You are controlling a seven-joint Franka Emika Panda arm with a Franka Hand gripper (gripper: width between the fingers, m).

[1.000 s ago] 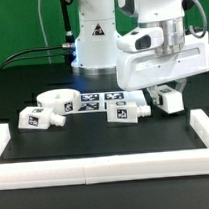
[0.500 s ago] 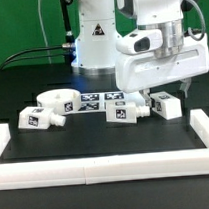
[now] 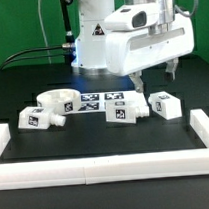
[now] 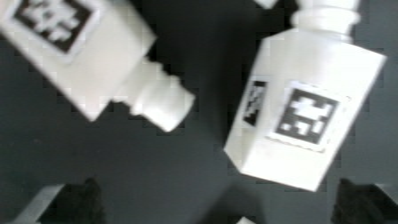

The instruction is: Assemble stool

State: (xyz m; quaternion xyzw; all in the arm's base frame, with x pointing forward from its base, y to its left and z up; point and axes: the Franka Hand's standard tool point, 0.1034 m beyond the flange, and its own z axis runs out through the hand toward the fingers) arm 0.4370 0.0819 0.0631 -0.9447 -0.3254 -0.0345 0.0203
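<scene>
Three stool legs lie on their sides on the black worktop (image 3: 95,143), two with their long axes running roughly left to right in the exterior view, the right-hand one slanting from far left to near right. The right-hand leg (image 3: 165,105) has its tagged blocky end to the right and its narrow stub pointing left and slightly far. The middle leg (image 3: 124,111) lies just beside it, apart from it, with its stub pointing right towards it. The left-hand leg (image 3: 38,119) also points its stub right and sits near the round seat (image 3: 60,99), which rests dish-up by the marker board (image 3: 97,100).

The claw (image 3: 156,75) hangs above the gap between the middle and right-hand legs. It is clear of both, spread wide and holding nothing. One finger (image 3: 173,66) is over the right-hand leg's far side. In the wrist view both legs lie below the claw, tags up.

White rails (image 3: 97,171) border the worktop's near edge and sides.
</scene>
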